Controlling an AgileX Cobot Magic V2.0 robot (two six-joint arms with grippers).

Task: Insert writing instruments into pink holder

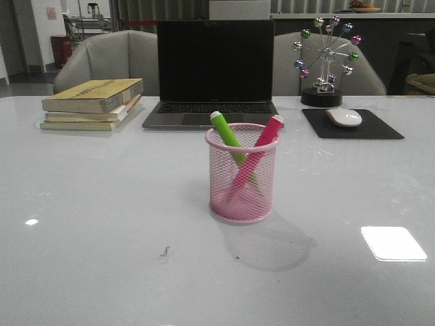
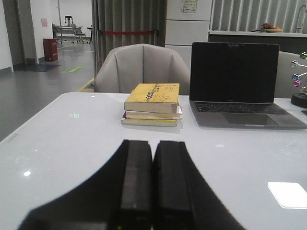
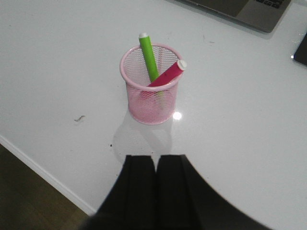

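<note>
The pink mesh holder (image 1: 241,175) stands upright at the middle of the white table, also seen as the holder (image 3: 151,85) in the right wrist view. Inside it lean the lime green marker (image 1: 227,133) and the magenta marker (image 1: 262,144), crossed, cap ends above the rim; the right wrist view shows the green marker (image 3: 148,55) and magenta marker (image 3: 168,74) too. My right gripper (image 3: 156,158) is shut and empty, above the table's near side, apart from the holder. My left gripper (image 2: 153,143) is shut and empty, far to the left, facing the books. Neither gripper appears in the front view.
A stack of books (image 1: 93,103) lies at the back left, an open laptop (image 1: 212,75) behind the holder, a mouse (image 1: 344,117) on a black pad (image 1: 353,125) and a ball ornament (image 1: 325,61) at the back right. The table's near edge (image 3: 43,175) shows in the right wrist view.
</note>
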